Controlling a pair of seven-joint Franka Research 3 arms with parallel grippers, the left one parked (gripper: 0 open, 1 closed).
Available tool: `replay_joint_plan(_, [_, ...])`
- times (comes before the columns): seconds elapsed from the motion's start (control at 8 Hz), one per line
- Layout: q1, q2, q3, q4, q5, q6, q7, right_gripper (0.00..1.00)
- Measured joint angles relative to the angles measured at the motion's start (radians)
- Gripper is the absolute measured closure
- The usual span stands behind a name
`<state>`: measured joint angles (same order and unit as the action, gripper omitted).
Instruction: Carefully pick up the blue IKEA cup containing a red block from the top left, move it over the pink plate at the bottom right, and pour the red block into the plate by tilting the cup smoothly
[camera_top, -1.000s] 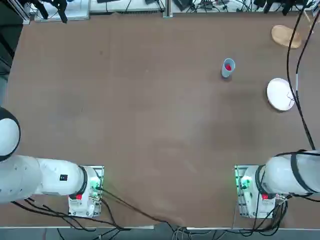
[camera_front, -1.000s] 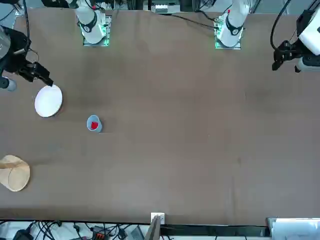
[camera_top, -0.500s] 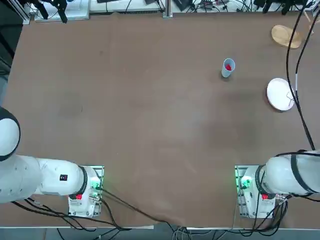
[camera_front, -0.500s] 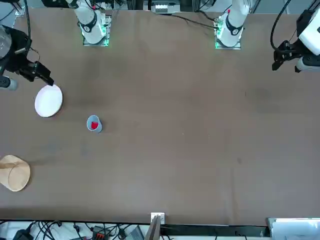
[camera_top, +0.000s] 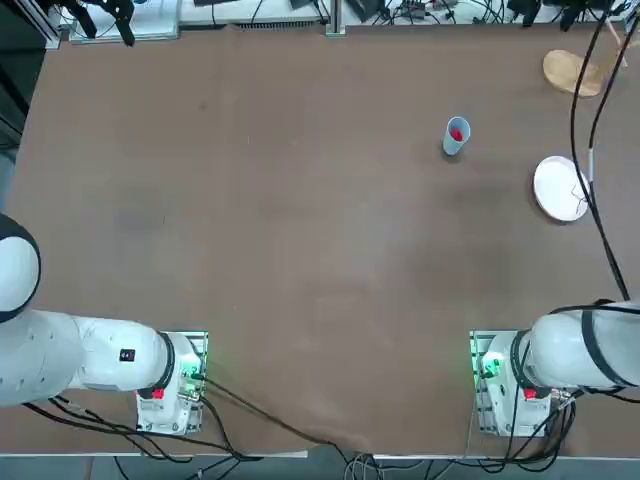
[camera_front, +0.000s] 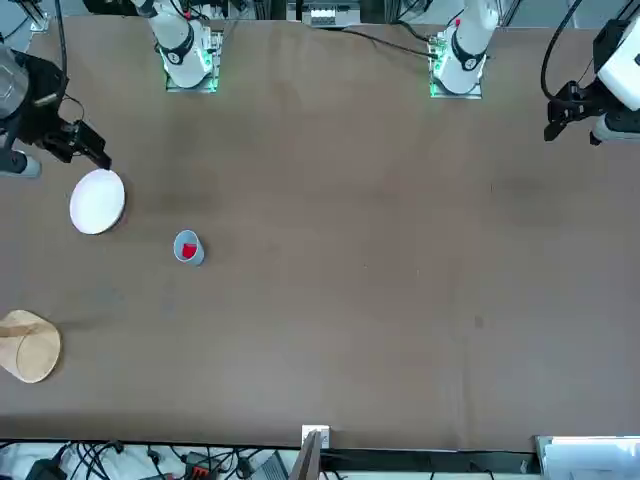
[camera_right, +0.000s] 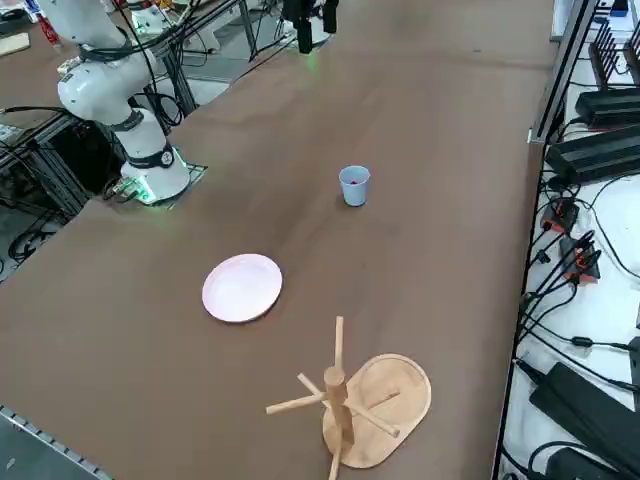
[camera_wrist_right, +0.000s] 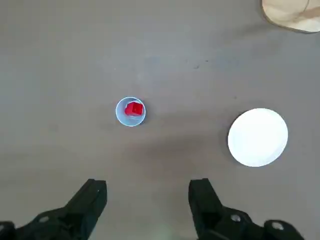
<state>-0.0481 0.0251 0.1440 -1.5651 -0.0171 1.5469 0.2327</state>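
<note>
Presently, a light-blue plastic tumbler (camera_wrist_right: 120, 114) is standing upright on the brown table (camera_top: 300, 200) near its far right corner, a red cube (camera_wrist_right: 134, 108) lying inside, while a pale pink plate (camera_wrist_right: 257, 137) is resting nearby, nearer the right edge, the right gripper (camera_wrist_right: 147, 192) hovering above the table, fingers spread, holding nothing.

Lt-blue cup (camera_wrist_right: 120, 112) upright on table, red cube (camera_wrist_right: 134, 108) inside, whitish plate (camera_wrist_right: 257, 137) nearby
</note>
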Motion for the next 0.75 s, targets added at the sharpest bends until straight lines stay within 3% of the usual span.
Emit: replay_joint_plan(0.75, [0.058, 0.145, 0.004, -0.088, -0.001, 0.224, 0.002, 0.0])
